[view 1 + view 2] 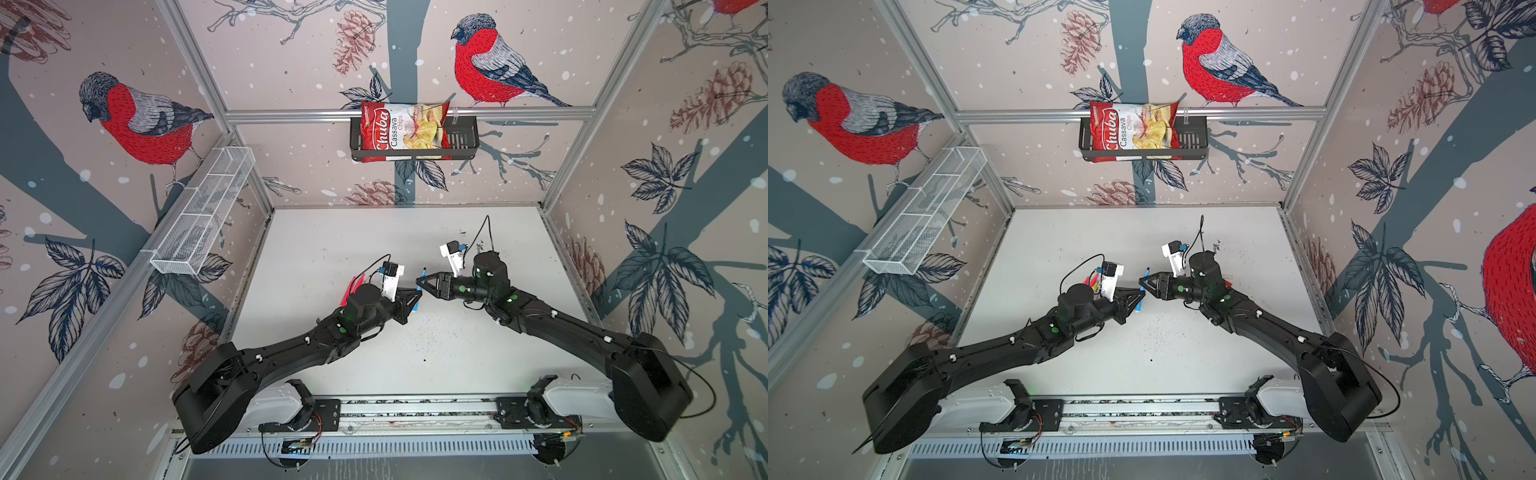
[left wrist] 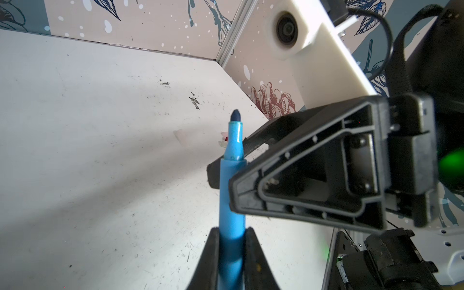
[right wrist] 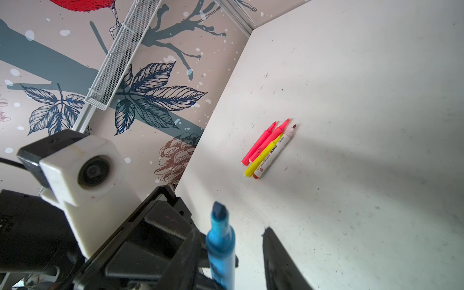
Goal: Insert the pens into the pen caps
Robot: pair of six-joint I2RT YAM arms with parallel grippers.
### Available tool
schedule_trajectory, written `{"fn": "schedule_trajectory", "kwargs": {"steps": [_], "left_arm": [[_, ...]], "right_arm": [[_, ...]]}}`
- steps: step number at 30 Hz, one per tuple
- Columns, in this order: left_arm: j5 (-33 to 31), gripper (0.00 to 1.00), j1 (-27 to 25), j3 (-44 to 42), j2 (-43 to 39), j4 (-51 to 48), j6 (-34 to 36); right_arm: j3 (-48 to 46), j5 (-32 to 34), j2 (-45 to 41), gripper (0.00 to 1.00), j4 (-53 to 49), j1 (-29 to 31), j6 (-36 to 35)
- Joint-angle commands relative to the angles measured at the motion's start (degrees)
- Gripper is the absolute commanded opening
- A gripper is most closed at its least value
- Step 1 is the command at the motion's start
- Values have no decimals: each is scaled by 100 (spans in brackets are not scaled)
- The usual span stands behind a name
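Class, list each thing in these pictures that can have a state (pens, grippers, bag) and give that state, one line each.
Blue pen: uncapped, held in the air.
Left gripper: shut on the Blue pen's barrel.
Right gripper: open, jaws either side of the Blue pen near its tip.
Four pens: uncapped, lying side by side on the table.
Chip bag: propped in the wall basket.

Here are a blue pen [image 2: 232, 195], two pink pens [image 3: 259, 142] and a yellow pen [image 3: 261, 159] (walls [image 1: 291, 62]: red-breasted birds).

"Chuba Cassava Chips" on bag [image 1: 401, 129]
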Motion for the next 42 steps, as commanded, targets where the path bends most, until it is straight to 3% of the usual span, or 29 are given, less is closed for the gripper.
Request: {"fn": "schedule_trajectory", "kwargs": {"steps": [1,16,18,20,21,26,34,39,42], "left_arm": [[68,10,-19,66,31,270,65],[171,11,-20,132,83,270,93],[262,17,-19,137,79,242,163],[307,37,-15,145,46,126,266],[307,42,-20,148,22,73,293],[268,46,-19,107,-48,-174,370],[264,34,-19,-28,-132,-84,362],[289,20,-20,-1,-103,-46,362],[341,6,-20,17,-70,-38,369]], "right_arm": [[82,-93,30,40,167,27,6],[137,-100,21,14,79,80,-21],[137,-78,2,14,79,80,-25],[153,-72,-17,14,66,80,-37],[163,-69,-26,14,53,80,-51],[156,16,-141,14,13,78,-87],[137,6,-159,14,70,106,-55],[115,20,-192,14,71,133,-54],[111,36,-216,15,47,142,-73]]}}
